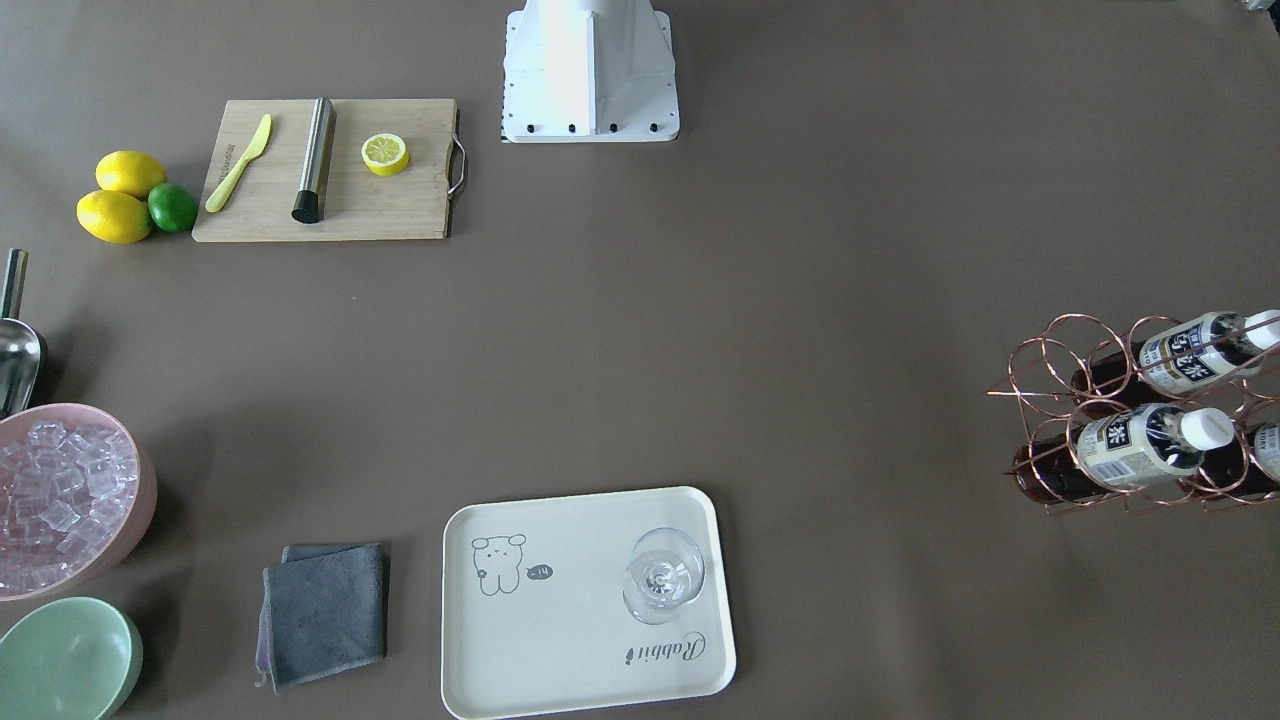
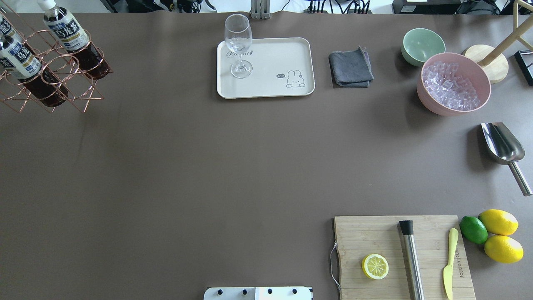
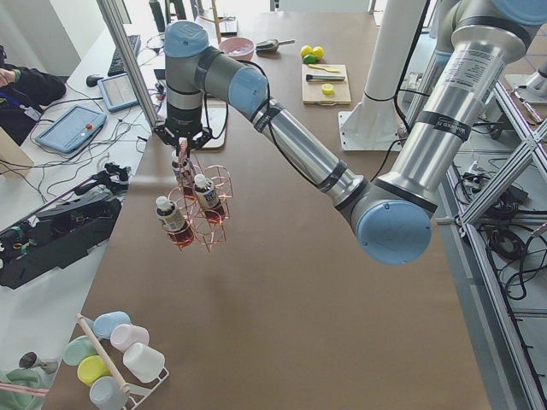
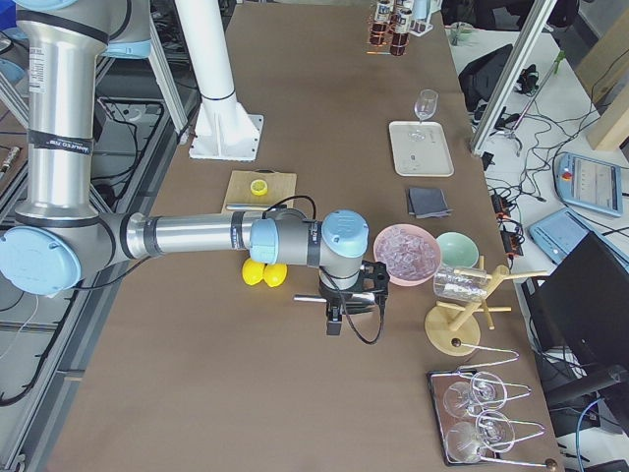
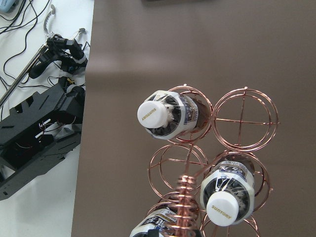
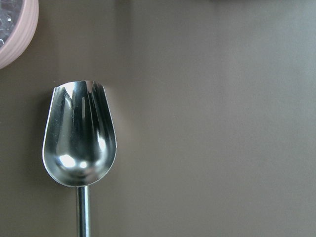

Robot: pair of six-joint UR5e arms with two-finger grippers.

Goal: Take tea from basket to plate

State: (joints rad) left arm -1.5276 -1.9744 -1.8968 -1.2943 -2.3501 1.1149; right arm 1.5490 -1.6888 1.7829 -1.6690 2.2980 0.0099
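Copper wire basket hangs well above the desk's far left part. I count three tea bottles seated in its ring cells, none on the plate. Each bottle's long axis runs steeply up and down: white cap on top, dark base low in the cell. The left wrist camera looks almost straight onto the caps. I cannot tell whether the slight lean is real.

The plate lies against the far edge, about mid-length, well apart from the basket. A wine glass stands upright on it.

The left gripper holds the basket up by its handle; its jaws are closed on it. The right gripper hovers near the desk's right end over a steel scoop. Its jaw state is not discernible.
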